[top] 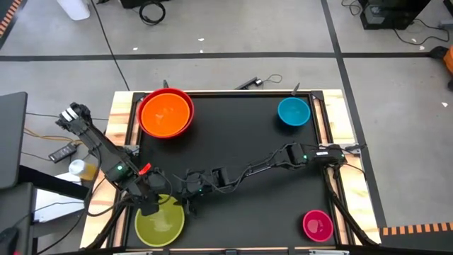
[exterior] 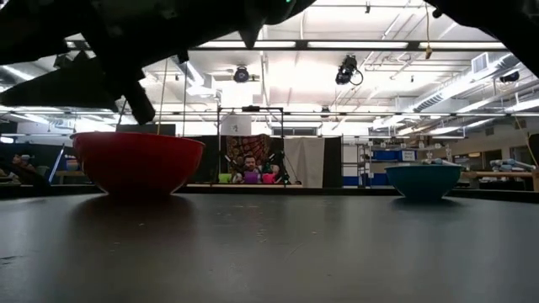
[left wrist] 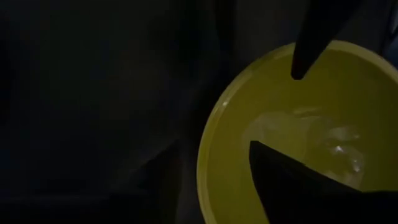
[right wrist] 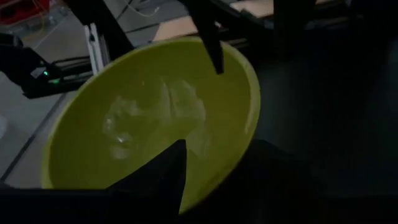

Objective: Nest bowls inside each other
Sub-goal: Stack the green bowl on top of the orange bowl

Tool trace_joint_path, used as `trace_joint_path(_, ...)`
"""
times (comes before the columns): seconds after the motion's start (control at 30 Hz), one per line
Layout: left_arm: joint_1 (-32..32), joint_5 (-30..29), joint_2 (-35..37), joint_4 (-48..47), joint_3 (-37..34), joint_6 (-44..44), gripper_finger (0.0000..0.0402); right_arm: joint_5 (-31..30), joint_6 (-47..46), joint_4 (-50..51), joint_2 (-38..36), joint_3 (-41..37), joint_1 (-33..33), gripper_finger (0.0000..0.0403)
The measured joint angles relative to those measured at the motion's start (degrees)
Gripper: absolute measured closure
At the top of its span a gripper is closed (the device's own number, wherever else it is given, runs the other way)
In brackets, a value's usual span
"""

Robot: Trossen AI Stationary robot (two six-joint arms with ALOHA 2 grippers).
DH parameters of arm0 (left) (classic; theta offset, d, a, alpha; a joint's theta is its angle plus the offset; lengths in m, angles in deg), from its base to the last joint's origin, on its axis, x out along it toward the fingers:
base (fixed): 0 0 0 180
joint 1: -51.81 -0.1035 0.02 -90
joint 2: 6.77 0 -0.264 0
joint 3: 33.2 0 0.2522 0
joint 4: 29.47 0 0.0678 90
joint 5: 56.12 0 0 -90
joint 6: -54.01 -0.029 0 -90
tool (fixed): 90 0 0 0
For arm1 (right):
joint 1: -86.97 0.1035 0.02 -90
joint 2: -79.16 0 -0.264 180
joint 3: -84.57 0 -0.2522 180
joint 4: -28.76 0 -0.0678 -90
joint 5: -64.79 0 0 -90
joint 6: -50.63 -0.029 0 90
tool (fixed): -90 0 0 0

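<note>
The yellow-green bowl [top: 161, 225] sits upright on the black mat at the near left. My left gripper [left wrist: 275, 111] hangs open over it, pointing steeply down, one finger over the far rim and one over the hollow. My right gripper [right wrist: 200, 107] reaches in from the right, open, with its fingers slanting over the same bowl's right rim [right wrist: 252, 99]. At the far left the orange bowl [top: 165, 112] rests inside the red bowl [exterior: 139, 162]. The blue bowl [top: 293, 111] stands at the far right and the magenta bowl [top: 317, 224] at the near right.
The right arm [top: 269, 161] stretches low across the middle of the mat. Wooden table edges [top: 122, 120] frame the mat on both sides. Off the table's left side lie cables and a small device [top: 64, 150].
</note>
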Motion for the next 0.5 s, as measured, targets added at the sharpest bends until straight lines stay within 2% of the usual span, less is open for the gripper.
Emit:
trace_joint_path(0.2,0.00,0.23,-1.51,-0.25,-0.01,-0.23,0.0166,0.60,-1.02,2.19,3.30,4.89,-0.49,0.0206)
trace_joint_path(0.4,0.00,0.60,-1.73,-0.18,-0.02,-1.46,0.0161,-0.14,-0.05,5.02,3.59,6.37,-0.21,0.0206)
trace_joint_path(0.5,0.00,0.60,-1.73,-0.07,-0.02,-1.49,0.0161,1.50,0.92,8.90,3.59,6.37,0.00,0.0206)
